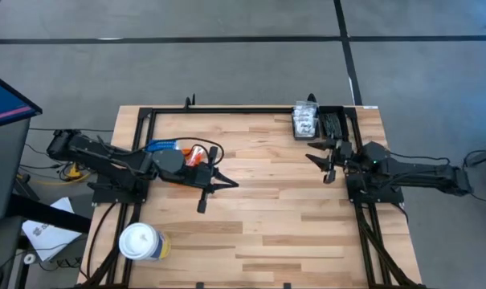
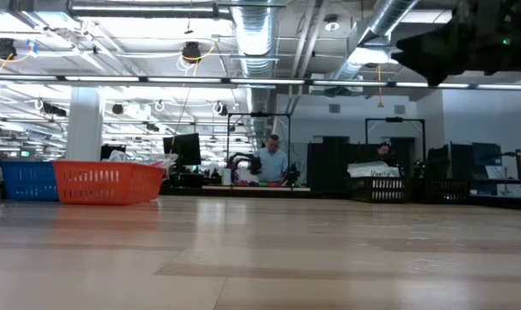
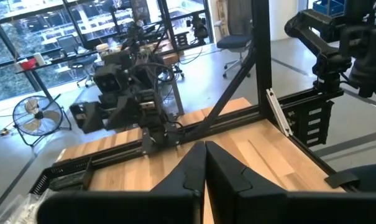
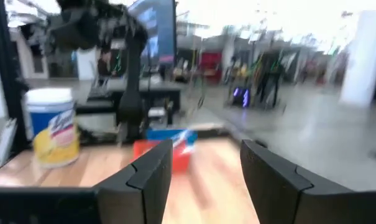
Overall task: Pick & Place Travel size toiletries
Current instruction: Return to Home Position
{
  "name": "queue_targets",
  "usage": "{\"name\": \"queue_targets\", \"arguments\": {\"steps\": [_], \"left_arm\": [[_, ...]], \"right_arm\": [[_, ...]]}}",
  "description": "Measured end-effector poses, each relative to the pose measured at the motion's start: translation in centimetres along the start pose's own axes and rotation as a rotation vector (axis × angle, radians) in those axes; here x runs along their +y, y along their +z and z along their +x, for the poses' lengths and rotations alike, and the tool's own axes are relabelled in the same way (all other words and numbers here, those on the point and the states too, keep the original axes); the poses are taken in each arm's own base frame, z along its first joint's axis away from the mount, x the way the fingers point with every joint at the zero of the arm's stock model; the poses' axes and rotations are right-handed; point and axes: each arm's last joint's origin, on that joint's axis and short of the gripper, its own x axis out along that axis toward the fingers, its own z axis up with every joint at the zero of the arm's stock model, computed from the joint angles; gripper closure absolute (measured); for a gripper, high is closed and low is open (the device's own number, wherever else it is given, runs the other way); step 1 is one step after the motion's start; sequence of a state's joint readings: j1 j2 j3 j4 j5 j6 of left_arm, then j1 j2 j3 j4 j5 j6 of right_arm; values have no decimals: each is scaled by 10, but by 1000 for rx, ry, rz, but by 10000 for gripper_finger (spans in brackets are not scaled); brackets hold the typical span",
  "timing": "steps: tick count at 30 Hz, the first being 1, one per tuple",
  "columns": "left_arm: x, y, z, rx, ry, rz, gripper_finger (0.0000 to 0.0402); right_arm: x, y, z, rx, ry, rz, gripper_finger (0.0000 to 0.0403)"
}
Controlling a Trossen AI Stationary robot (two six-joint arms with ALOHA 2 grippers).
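Toiletries lie at the table's far right corner
Clear packets (image 1: 305,122) and dark sticks (image 1: 332,125) sit in side-by-side black bins (image 1: 344,117); right gripper (image 4: 205,155) hovers just near of them, claw wide, left gripper (image 3: 205,152) by the orange bin (image 1: 196,152), claw pinched empty

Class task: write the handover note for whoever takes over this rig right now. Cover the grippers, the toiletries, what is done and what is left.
Left gripper: fingers shut, empty, over the left half of the table, beside the blue bin and orange bin.
Right gripper: fingers open, empty, near the black bins at the right.
Clear packets lie in one of the black bins.
Done: no loose toiletries show on the wood.
Left: bring both arms home.
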State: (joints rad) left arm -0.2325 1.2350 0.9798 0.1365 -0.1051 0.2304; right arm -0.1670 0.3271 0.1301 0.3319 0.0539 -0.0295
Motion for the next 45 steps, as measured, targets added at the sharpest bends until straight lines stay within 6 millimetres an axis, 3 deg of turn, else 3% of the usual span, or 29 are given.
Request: {"name": "queue_targets", "arguments": {"steps": [6,13,23,29,41,45], "left_arm": [[-2,0,0,-1,-8,-1,400],[-2,0,0,-1,-6,1,400],[-2,0,0,1,-6,-25,400],[-2,0,0,1,-6,-25,400],[-2,0,0,0,-7,-35,401],[-2,0,0,0,-7,-35,401]], "right_arm": [[5,-19,-15,171,28,67,223],[7,-11,-30,13,8,13,218],[3,-17,-28,75,-88,25,223],[7,-23,-29,138,67,52,225],[7,-27,-29,170,66,23,218],[9,-40,-26,113,73,29,221]]}}
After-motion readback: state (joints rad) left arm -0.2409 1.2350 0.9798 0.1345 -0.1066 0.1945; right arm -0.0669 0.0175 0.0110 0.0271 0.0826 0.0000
